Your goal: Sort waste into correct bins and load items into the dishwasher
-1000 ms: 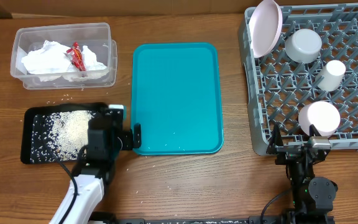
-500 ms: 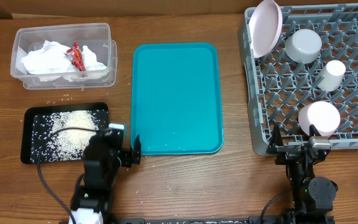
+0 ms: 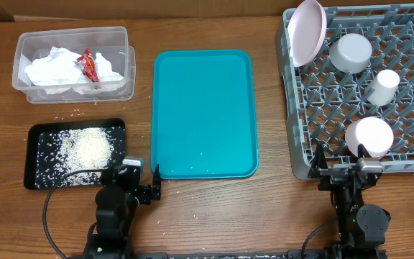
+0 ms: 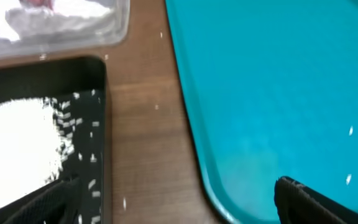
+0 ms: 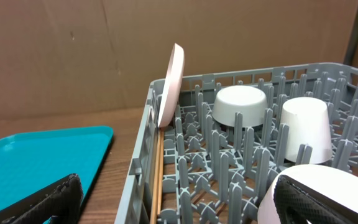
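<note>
From the left wrist camera, the teal tray fills the view from 12 to 4 o'clock, its rounded corner down near 6. Two white specks lie on it toward 4 o'clock. A strip of bare wooden table runs up the middle, with a few loose rice grains on it. At 9 o'clock sits the black tray, holding a heap of white rice with stray grains scattered to its right. At 11 o'clock is the clear tub, blurred white napkins inside. The left gripper is spread wide, dark fingers at 5 and 7 o'clock.
</note>
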Controlling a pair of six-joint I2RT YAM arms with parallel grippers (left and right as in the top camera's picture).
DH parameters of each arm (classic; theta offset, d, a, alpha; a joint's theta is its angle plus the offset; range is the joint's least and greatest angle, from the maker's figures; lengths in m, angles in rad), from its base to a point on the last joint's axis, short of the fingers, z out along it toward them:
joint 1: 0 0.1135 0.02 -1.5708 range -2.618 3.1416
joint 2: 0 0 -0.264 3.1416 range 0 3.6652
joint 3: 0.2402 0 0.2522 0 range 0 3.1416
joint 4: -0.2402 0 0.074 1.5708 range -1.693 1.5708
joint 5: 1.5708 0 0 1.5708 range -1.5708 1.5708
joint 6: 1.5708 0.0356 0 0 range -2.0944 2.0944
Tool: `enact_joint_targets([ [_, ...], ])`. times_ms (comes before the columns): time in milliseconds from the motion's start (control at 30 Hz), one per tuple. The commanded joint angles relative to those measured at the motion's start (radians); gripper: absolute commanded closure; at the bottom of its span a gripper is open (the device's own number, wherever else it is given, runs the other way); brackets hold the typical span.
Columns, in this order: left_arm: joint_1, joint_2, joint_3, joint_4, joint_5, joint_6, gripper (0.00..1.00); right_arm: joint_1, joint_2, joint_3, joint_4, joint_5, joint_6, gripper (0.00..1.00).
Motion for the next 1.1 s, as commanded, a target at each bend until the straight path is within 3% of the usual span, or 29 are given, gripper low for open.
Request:
enact_joint_targets([
  [0, 0.004, -0.048, -0.004, -0.007, -0.019, 0.051, 0.00, -0.003, -0.010, -0.010, 0.006, -0.002, -0.007, 0.00],
  [167, 0.004, -0.119, -0.004, -0.008, -0.020, 0.121, 0.00, -0.003, -0.010, -0.010, 0.006, -0.002, -0.007, 0.00],
  [633, 0.020, -0.413, -0.004, -0.008, -0.019, 0.120, 0.00, -0.003, -0.010, -0.010, 0.006, -0.002, -0.007, 0.00],
  [733, 0.024, -0.425, -0.004, -0.009, -0.018, 0.090, 0.00, -0.003, -0.010, -0.010, 0.006, -0.002, -0.007, 0.00],
  [933, 0.056, -0.425, -0.004, -0.008, -0.021, -0.087, 0.00, -0.003, -0.010, -0.010, 0.006, -0.002, -0.007, 0.00],
  [1067, 0.071, -0.425, -0.004, -0.009, -0.020, -0.079, 0.00, -0.003, -0.010, -0.010, 0.006, -0.002, -0.007, 0.00],
])
